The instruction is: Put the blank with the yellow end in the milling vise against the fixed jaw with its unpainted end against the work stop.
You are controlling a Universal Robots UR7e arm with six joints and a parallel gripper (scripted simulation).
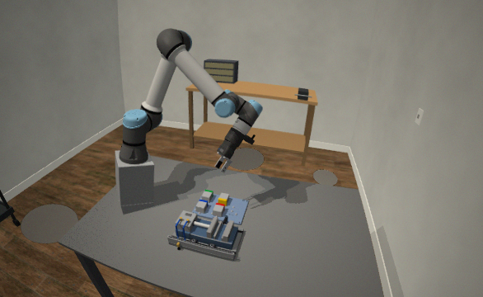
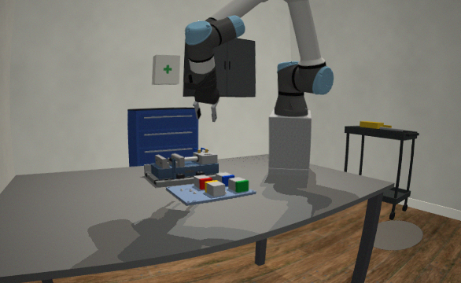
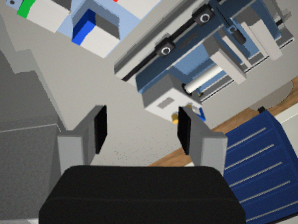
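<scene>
The blank with the yellow end [image 1: 223, 199] lies on the light blue plate [image 1: 225, 206], beside blanks with a green end [image 1: 207, 194], a blue end [image 1: 201, 205] and a red end [image 1: 218, 208]. In the exterior view the yellow-ended blank [image 2: 215, 188] is the nearest one on the plate. The milling vise [image 1: 206, 231] stands next to the plate, with nothing between its jaws; it also shows in the wrist view [image 3: 220, 43]. My gripper [image 1: 222, 164] [image 2: 205, 112] [image 3: 142, 120] hangs open and empty high above the table, behind the plate.
The arm's grey pedestal [image 1: 135, 181] stands on the table's back left. A blue drawer cabinet [image 2: 161, 135] stands behind the table, and a black cart [image 2: 380, 157] stands to the side. A wooden bench [image 1: 251, 113] is at the far wall.
</scene>
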